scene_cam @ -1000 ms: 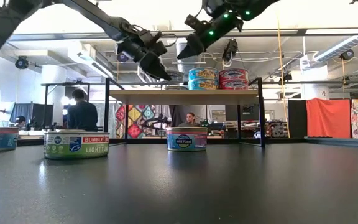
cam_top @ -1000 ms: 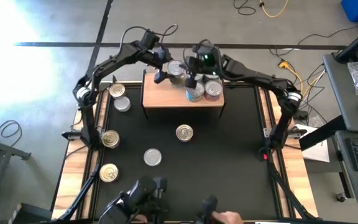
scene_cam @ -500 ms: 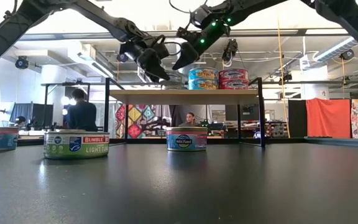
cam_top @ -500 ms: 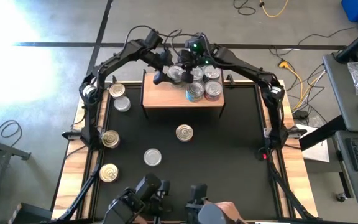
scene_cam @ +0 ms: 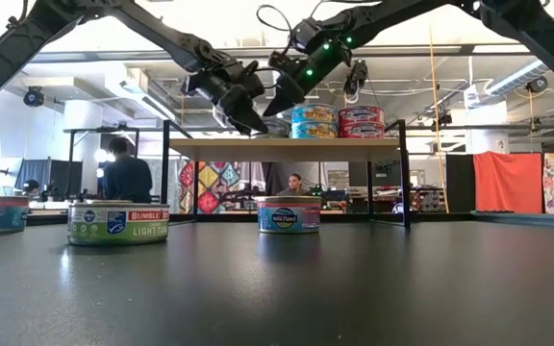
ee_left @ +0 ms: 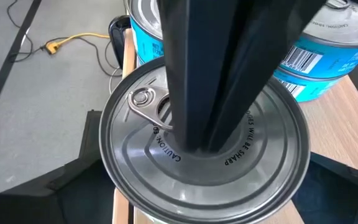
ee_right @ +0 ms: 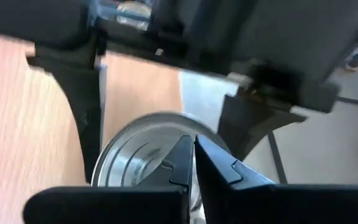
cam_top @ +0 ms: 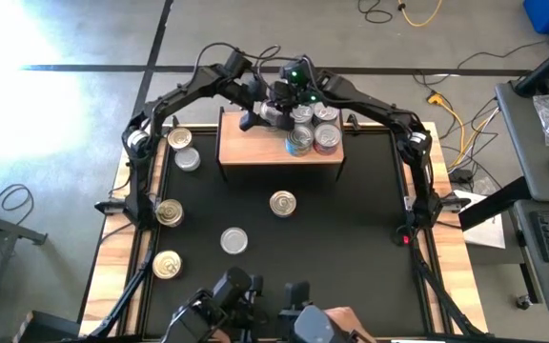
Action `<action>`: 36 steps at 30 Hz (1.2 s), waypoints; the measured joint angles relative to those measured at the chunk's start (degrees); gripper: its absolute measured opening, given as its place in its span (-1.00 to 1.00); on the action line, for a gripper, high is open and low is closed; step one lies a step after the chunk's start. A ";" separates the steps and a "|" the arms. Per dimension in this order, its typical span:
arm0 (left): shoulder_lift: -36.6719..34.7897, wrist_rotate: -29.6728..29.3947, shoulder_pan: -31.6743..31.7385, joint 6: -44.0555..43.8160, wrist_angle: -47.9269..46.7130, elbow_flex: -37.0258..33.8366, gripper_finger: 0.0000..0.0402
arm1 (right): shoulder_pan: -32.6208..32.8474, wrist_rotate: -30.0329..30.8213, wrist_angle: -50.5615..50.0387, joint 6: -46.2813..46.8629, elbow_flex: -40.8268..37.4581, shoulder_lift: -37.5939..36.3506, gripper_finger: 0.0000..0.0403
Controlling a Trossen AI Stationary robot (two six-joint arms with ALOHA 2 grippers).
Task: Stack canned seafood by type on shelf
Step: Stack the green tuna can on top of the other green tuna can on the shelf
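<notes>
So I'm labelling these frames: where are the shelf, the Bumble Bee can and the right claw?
shelf (cam_top: 255, 152), high view, bare wood top.
Bumble Bee can (scene_cam: 118, 223), low view, label side.
right claw (ee_right: 194, 163), right wrist view, between shut fingertips.

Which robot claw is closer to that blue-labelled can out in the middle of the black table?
Neither by much, left slightly. Both the left gripper and the right gripper are up over the shelf, well behind the can.

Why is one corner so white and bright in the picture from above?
High view: strong light washes out the floor at the upper left. Low view: the bright ceiling makes the arms dark shapes. Right wrist view: the silver can is blurry, too close to the camera.
</notes>
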 joint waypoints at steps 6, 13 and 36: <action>0.00 -2.25 -0.67 -0.10 -0.08 -0.02 0.97 | 0.00 -2.39 -0.19 -0.43 -1.56 0.01 -0.94; 0.00 -2.51 -0.72 -0.87 -0.48 0.00 0.98 | 0.00 -2.85 0.33 -1.18 -3.94 -0.15 -0.94; -1.12 -4.21 -0.87 -0.70 -19.28 13.79 0.98 | 0.07 -3.11 2.15 -2.62 -7.78 -0.26 -0.94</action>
